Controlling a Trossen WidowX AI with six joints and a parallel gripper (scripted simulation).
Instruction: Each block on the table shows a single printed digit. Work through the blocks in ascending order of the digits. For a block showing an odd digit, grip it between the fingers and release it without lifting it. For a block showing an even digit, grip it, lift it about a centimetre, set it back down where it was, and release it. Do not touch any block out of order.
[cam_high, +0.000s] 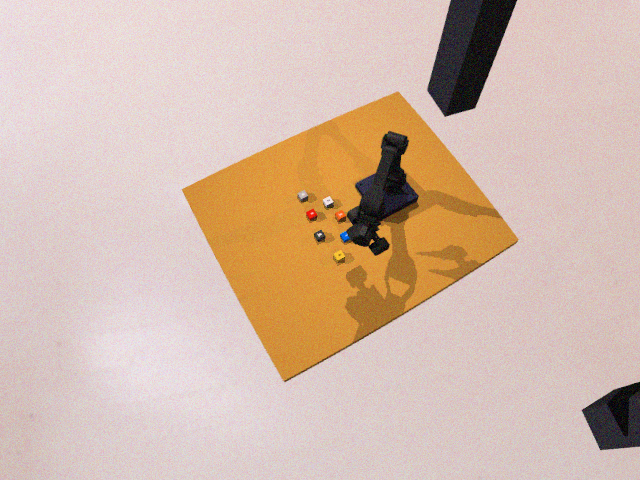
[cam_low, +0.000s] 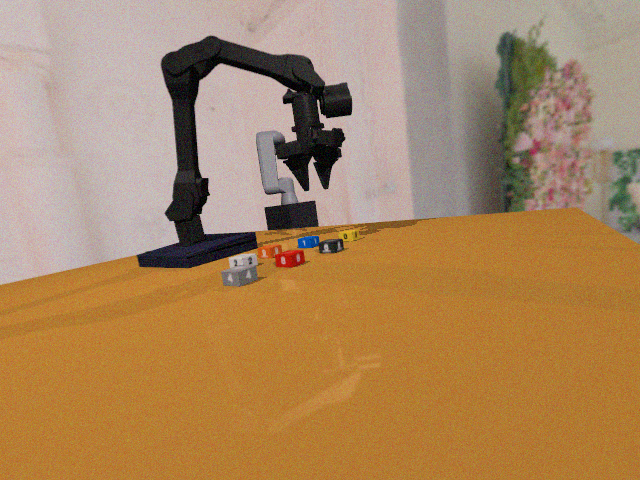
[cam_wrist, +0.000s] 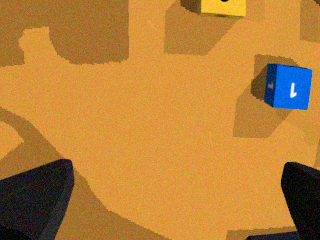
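The black tool (cam_low: 316, 187) (cam_wrist: 180, 175) hangs well above the surface (cam_high: 258, 289) (cam_low: 413, 361) (cam_wrist: 150, 110), pointing down, its fingers spread wide and nothing between them. In the wrist view, the blue block (cam_high: 345, 236) (cam_low: 308, 241) (cam_wrist: 292, 87), marked 1, lies ahead of the fingers toward the right, and the yellow block (cam_high: 339, 256) (cam_low: 348, 235) (cam_wrist: 224, 6) is cut off by the upper edge. Near the blue block sit the black block (cam_high: 319, 236) (cam_low: 330, 245), its digit too small to read surely, and the orange block (cam_high: 340, 215) (cam_low: 269, 251). The red block (cam_high: 311, 214) (cam_low: 290, 258) lies between the black block and the gray block (cam_high: 302, 196) (cam_low: 239, 276), which shows a 4. The white block (cam_high: 328, 202) (cam_low: 242, 260), showing a 2, is near the gray one. All seven blocks rest on the surface, apart from one another. Farther out, the arm stands on a dark blue base plate (cam_high: 410, 198) (cam_low: 160, 259).
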